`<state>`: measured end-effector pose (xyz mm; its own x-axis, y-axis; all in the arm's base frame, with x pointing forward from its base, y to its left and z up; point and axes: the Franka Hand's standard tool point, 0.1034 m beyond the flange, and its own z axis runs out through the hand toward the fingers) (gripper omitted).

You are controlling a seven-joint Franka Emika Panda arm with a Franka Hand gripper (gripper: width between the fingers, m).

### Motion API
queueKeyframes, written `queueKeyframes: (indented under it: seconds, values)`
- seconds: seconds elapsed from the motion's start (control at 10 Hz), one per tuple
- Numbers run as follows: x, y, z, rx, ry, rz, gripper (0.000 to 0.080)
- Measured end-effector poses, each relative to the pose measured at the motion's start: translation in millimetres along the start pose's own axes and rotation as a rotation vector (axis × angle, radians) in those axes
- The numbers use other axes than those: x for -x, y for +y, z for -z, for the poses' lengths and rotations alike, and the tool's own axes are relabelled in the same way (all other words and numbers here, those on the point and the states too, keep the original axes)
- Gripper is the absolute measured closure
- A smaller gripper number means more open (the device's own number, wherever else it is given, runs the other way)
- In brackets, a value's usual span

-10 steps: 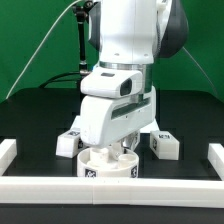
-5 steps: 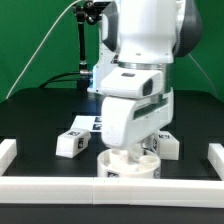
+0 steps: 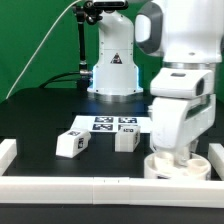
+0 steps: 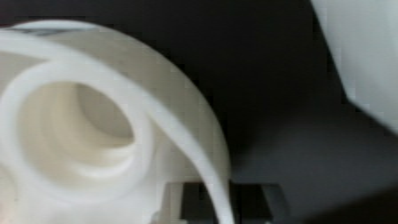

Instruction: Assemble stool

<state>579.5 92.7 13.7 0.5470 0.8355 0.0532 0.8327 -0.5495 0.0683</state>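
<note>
**Exterior view.** The seat [image 3: 163, 168] of the stool lies on the black surface [image 3: 40, 115] at the exterior view's right, hard against the front rail [image 3: 90, 185] and near the right rail [image 3: 216, 155]. The claw [image 3: 183, 152] reaches down onto it. Open surface separates the seat from the near leg [image 3: 126, 140] and the far leg [image 3: 70, 143], which lie before the marker board [image 3: 113, 124].

**Wrist view.** Only here does the grip show: the claw [image 4: 222, 200] is narrow, pinching the seat's [image 4: 89, 110] thin rim.
</note>
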Motion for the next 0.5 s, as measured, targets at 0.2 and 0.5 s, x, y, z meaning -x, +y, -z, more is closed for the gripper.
queueKeyframes:
  seconds: [0.2, 0.5]
  values:
    - [-10.8, -5.8, -0.1, -0.002, 0.001, -0.008, 0.0773]
    - [-15.3, -9.4, 0.1, -0.002, 0.001, -0.019, 0.0754]
